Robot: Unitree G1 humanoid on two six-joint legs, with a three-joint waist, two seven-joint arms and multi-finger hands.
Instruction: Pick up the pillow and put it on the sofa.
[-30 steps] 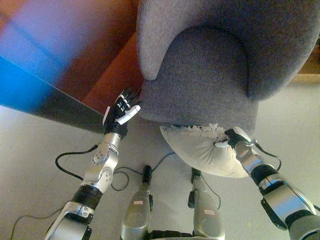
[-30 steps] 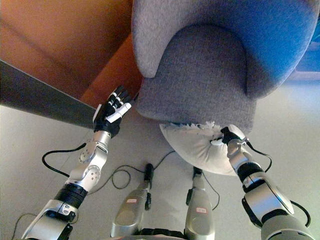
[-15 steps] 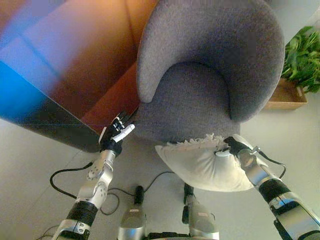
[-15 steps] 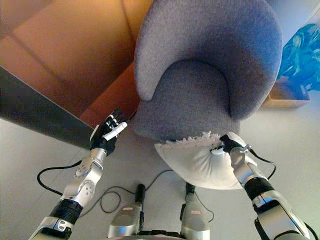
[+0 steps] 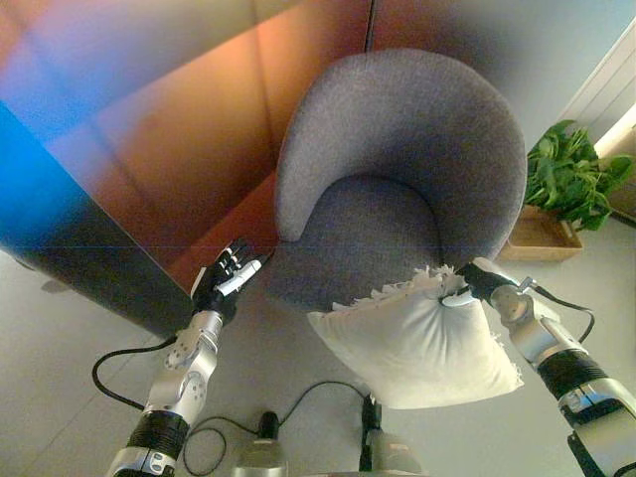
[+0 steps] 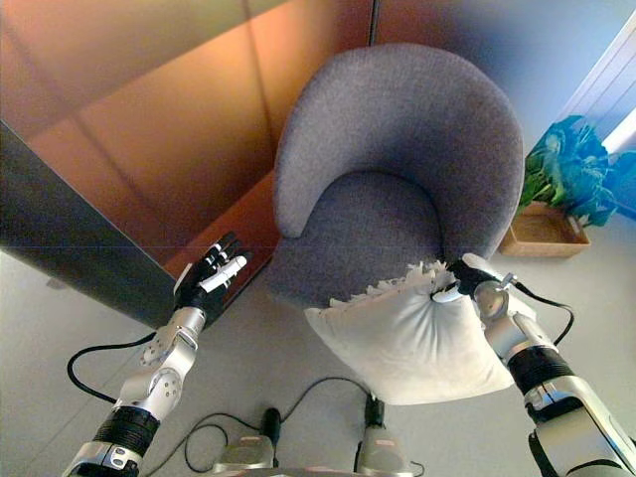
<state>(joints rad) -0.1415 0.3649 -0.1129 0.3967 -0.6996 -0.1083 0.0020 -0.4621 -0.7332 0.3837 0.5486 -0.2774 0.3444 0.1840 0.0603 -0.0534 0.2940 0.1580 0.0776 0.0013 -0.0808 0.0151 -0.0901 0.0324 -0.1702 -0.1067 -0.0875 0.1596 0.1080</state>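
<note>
A white pillow (image 5: 417,343) with a fringed edge hangs in front of the seat of a grey round armchair (image 5: 397,189). My right hand (image 5: 475,284) is shut on the pillow's upper right corner and holds it off the floor, its top edge level with the seat's front edge. My left hand (image 5: 229,275) is open and empty, fingers straight, just left of the seat's front left corner. It also shows in the right eye view (image 6: 211,275).
An orange-brown wall (image 5: 179,129) with a dark panel (image 5: 89,278) stands to the left of the chair. A potted green plant (image 5: 571,184) in a wooden box stands on the floor at the right. Grey floor (image 5: 60,328) lies around.
The camera has tilted up, so the whole chair and the plant now show. My right hand has lifted the pillow higher against the seat's front edge. The left hand stays by the seat corner.
</note>
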